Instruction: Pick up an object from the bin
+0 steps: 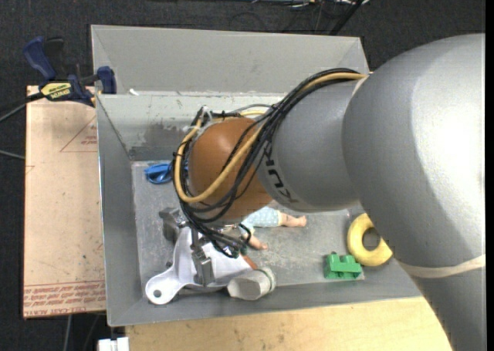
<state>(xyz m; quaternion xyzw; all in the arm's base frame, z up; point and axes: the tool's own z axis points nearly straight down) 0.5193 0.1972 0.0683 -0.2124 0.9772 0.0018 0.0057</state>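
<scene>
A grey bin [116, 210] sits on dark carpet [46, 2]. Right of one doll [279, 220] lie one yellow ring [360, 243] and one green block [342, 266]. The hand [202, 261] is left of the doll; I cannot tell if it is spread.

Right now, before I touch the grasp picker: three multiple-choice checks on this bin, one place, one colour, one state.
1. Where is the green block?
A) lower right of the bin floor, beside the yellow ring
B) upper left corner of the floor
C) on the bin's rim

2. What colour is the small thing near the left wall?
A) red
B) blue
C) white

3. How does the yellow ring lie?
A) hanging on the rim
B) stacked on the green block
C) on the floor, partly covered by the arm

Key:
1 A, the block sits just left of the ring, near the lower wall.
2 B, it shows blue against the grey floor.
3 C, the ring's right side disappears behind the arm and the block lies apart from it.
</scene>
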